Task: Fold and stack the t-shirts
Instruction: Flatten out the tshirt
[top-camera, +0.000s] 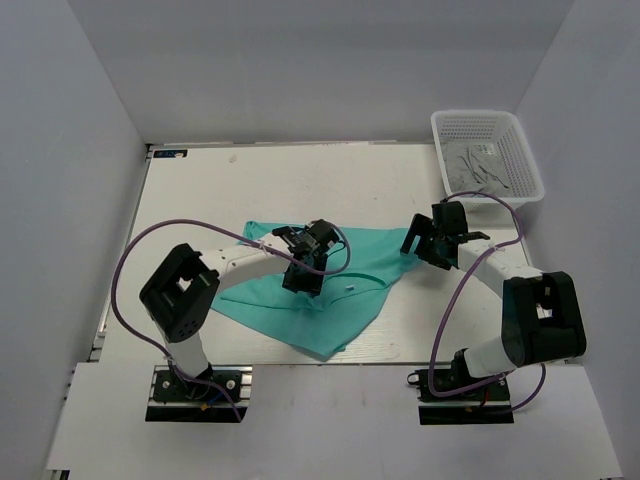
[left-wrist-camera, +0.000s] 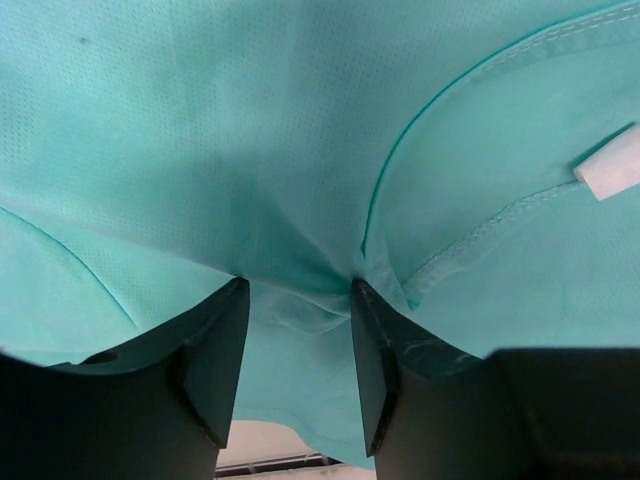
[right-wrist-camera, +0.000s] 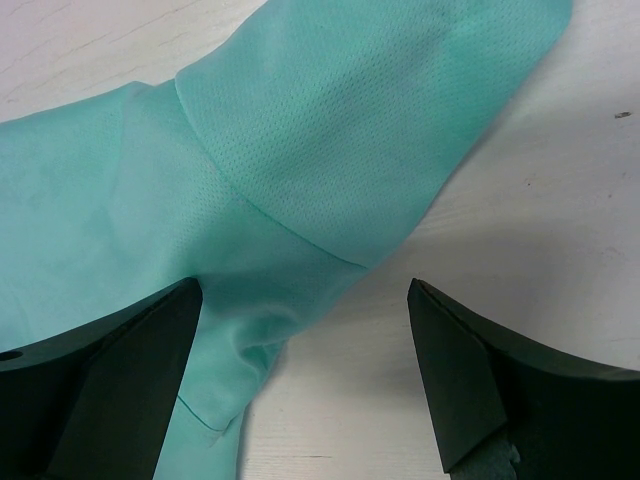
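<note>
We read this as a robotics lab cell, not a home. Two arms, left (top-camera: 182, 292) and right (top-camera: 540, 318), are bolted on black base plates (top-camera: 196, 394) at a white table (top-camera: 200, 185). Plain grey panels (top-camera: 60, 150) box it in, and purple cables (top-camera: 116, 285) loop loose. The only props are a teal t-shirt (top-camera: 345, 300) and a mesh basket (top-camera: 527, 158).

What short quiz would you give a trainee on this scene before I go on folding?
1. True or false: the white basket at the far right corner of the table holds grey cloth.
2. The right gripper is: A) inside the basket; B) wide open at the right end of the teal t-shirt; C) shut on a sleeve.
3. Short answer: what lies between the fingers of the left gripper?
Key: 1 true; 2 B; 3 teal shirt cloth.
</note>
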